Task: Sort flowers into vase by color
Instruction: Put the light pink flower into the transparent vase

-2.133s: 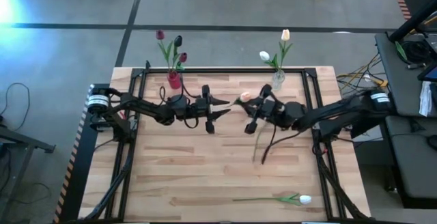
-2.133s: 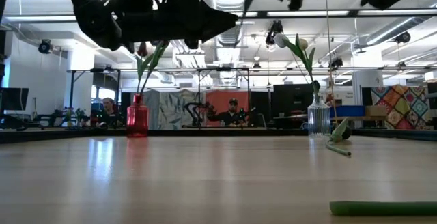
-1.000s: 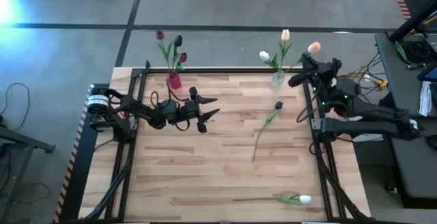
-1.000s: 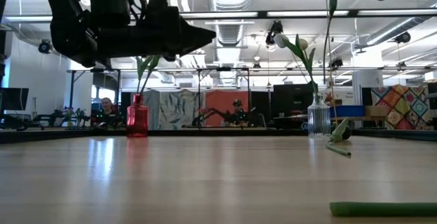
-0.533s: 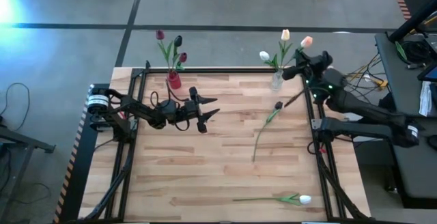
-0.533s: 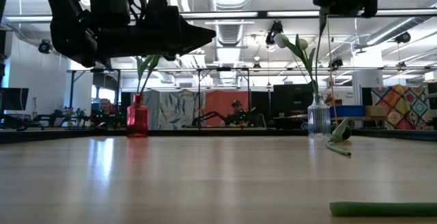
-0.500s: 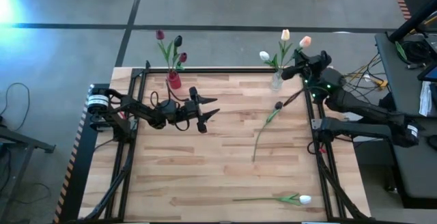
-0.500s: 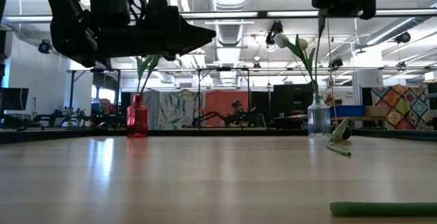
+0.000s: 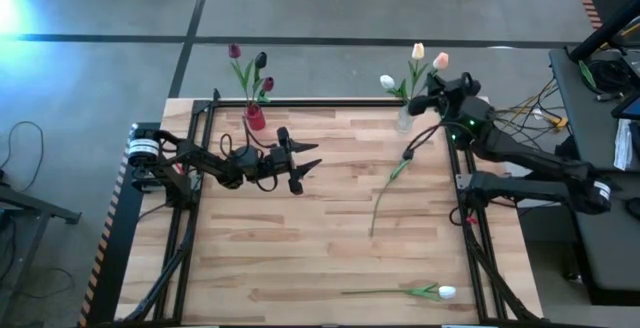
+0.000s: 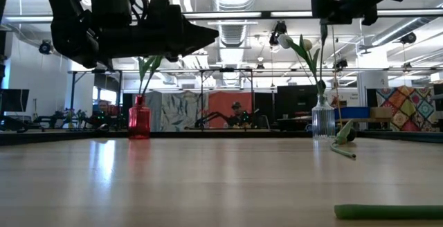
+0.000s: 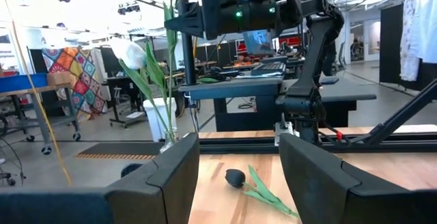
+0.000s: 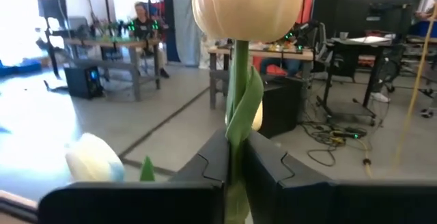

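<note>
- Right now, right pincer [image 12: 235, 162] clamped tight on the stem of a peach tulip [image 12: 247, 5], just under the head; held upright above the clear vase [image 9: 405, 118] at the far right edge of the tabletop [image 9: 320, 238].
- Long green stem trailing down from the grip toward the vase mouth; cannot tell whether the tip is inside yet.
- Likely very light, thin and springy; grip near the head leaves the long lower end free to sway, so probably needs a slow lowering to thread the narrow neck.
- Clear vase already holding a white tulip [image 9: 387, 83] and a cream tulip [image 9: 418, 51]; leaves could snag the incoming stem.
- Left pincer [image 9: 305, 161] about half open, empty, hovering over the left-centre of the tabletop near the red vase [image 9: 255, 118], which holds dark tulips [image 9: 260, 61].
- Loose on the tabletop: a dark-headed tulip [image 11: 235, 177] right of centre, a white-headed tulip [image 9: 445, 292] at the near edge; best pinched mid-stem, not on the soft head.
</note>
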Controlling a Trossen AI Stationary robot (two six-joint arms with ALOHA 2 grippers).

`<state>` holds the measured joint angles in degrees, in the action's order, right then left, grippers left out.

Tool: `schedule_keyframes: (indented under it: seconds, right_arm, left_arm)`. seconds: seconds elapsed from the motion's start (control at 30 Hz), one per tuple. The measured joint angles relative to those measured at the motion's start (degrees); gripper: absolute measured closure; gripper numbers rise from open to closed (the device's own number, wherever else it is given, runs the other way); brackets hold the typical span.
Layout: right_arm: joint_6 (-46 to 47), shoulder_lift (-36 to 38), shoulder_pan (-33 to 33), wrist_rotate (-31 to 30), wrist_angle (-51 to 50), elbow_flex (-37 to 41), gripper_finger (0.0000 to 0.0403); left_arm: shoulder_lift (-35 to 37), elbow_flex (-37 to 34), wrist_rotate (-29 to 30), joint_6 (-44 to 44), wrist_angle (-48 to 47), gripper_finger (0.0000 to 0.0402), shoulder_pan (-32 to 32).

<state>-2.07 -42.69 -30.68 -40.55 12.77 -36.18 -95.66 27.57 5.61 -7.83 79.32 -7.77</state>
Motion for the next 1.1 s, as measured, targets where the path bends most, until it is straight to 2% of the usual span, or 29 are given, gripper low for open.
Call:
schedule_keyframes:
  seconds: [0.27, 0.47, 0.87, 1.1]
  right_arm:
    - [-2.8, -3.5, -1.6, -0.3, -1.0, 0.0, 0.0326]
    - [-4.8, -4.6, -1.6, -4.2, -2.7, -1.0, 0.0288]
    - [-1.5, -4.6, -1.6, -4.6, -21.0, -9.9, 0.0195]
    - [-2.4, -4.6, -1.6, -4.4, -27.8, -15.3, 0.0176]
  left_arm:
    - [0.0, 0.0, 0.0, 0.8, -1.5, 0.0214, 0.0]
    - [0.0, 0.4, 0.0, 0.8, -2.8, 0.0214, 0.0]
    - [0.0, 0.9, -0.1, 1.0, -3.7, 0.0214, 0.0]
    - [0.0, 0.9, -0.1, 0.9, -3.7, 0.0214, -0.2]
